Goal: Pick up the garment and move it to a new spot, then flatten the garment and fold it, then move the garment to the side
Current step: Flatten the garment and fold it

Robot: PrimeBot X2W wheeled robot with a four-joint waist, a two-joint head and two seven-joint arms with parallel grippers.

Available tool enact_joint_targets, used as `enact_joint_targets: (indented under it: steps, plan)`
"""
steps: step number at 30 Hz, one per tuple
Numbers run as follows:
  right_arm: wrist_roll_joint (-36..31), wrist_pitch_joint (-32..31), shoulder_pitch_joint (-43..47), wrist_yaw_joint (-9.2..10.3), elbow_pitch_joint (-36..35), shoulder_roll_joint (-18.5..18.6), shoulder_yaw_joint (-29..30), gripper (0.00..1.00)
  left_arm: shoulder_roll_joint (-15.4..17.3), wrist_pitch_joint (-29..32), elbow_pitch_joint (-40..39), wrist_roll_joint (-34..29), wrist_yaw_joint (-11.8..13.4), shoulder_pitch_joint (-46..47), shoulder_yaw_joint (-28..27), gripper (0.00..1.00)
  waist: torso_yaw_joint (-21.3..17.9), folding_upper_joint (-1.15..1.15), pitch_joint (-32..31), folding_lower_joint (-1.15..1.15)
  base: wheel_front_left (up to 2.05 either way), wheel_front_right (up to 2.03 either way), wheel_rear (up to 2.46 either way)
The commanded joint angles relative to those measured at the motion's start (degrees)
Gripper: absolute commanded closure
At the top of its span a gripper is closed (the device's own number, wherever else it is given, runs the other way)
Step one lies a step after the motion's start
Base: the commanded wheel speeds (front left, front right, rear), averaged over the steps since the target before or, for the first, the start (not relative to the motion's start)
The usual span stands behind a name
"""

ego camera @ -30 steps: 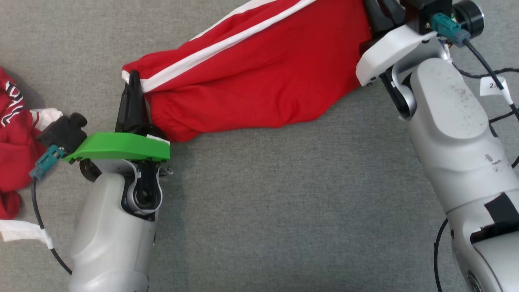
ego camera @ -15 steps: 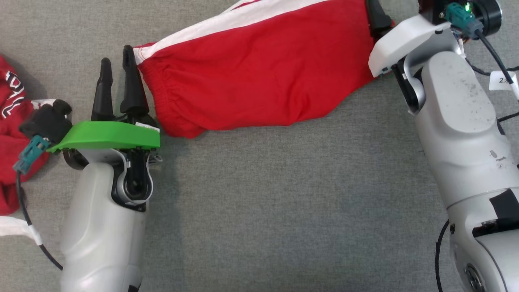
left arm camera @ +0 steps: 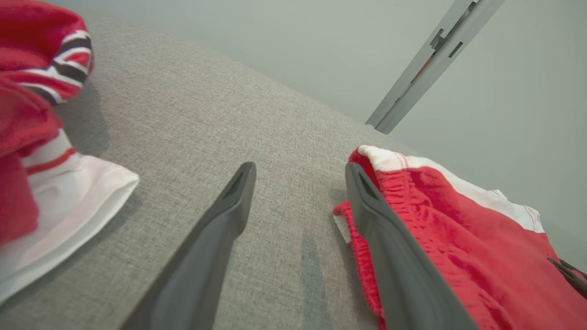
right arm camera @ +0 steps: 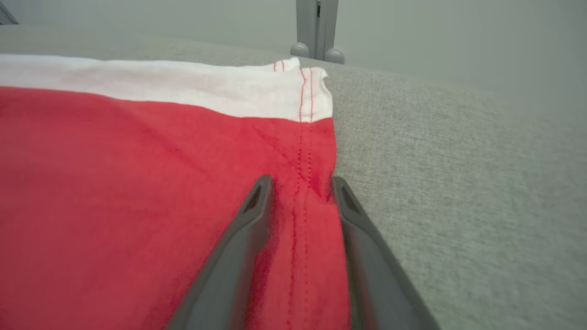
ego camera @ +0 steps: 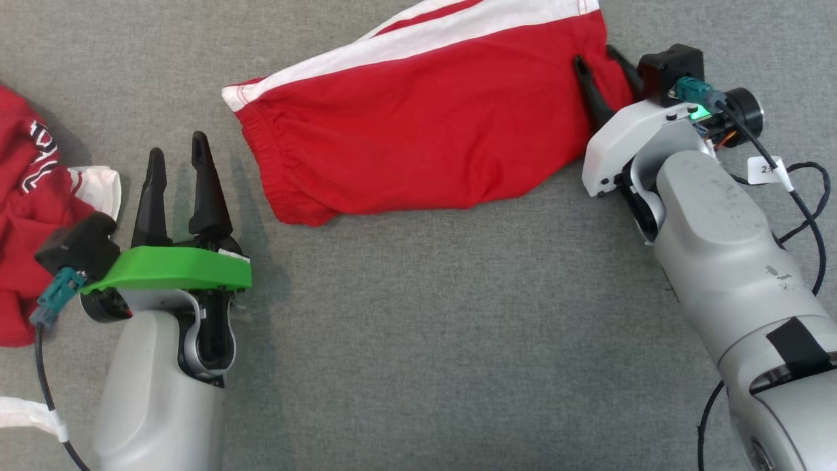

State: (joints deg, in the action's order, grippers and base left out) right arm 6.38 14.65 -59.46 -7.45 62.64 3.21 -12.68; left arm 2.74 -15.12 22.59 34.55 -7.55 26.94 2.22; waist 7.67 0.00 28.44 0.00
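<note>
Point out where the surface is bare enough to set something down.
Widest bare patch: grey surface below the red shorts, between the left gripper and right gripper. Smaller patch upper left, between shorts and the crumpled red garment. Crowded: left edge, and around the right forearm.

Head camera looks straight down; both wrist cameras skim low over the red garment (ego camera: pixel 425 131).

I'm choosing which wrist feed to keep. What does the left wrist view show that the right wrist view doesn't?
Left wrist view: the open left gripper over the grey surface, the gathered waistband of the red garment beside one finger, and another red-and-white garment off to the side. Right wrist view: the right gripper, jaws apart, straddling the stitched hem. Shared: the red garment with its white stripe on the grey surface.
</note>
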Motion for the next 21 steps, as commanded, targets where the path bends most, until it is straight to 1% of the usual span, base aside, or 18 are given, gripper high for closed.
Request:
enact_joint_targets:
  steps: [1,4,9,13,18,21]
  plan:
    - [1.7,-1.4,3.9,-0.04,3.2,-0.4,-1.8,1.0,0.3,0.0,0.2,-0.9,0.2,-1.3,-0.3,0.0,0.0,0.0,-0.8,0.0,0.0,0.0,0.0]
    - [4.8,-0.6,4.7,-0.05,3.4,-0.2,-3.2,1.0,0.3,-0.1,0.5,-2.2,0.2,-2.0,-0.8,0.0,-0.4,0.0,-2.1,0.0,0.0,0.0,0.0]
    - [8.0,0.2,7.1,0.01,2.9,0.7,-1.3,1.0,0.3,0.0,1.0,-4.9,0.2,-4.7,-1.5,0.0,-1.7,0.0,-5.7,0.0,0.0,0.0,0.0]
    - [10.9,0.3,12.1,0.03,-2.1,2.4,0.8,1.0,0.4,0.0,0.7,-7.5,0.2,-7.5,-1.0,0.0,-2.8,0.0,-9.1,0.0,0.0,0.0,0.0]
    - [13.9,0.4,19.4,0.02,-8.0,5.1,3.1,1.0,0.3,0.0,0.8,-8.9,0.2,-10.5,-1.4,0.0,-3.9,0.0,-12.8,0.0,0.0,0.0,0.0]
    - [15.2,0.5,23.4,0.01,-10.9,6.1,4.1,1.0,0.4,0.0,0.8,-9.0,0.4,-12.3,-1.4,0.0,-4.5,0.0,-14.3,0.0,0.0,0.0,0.0]
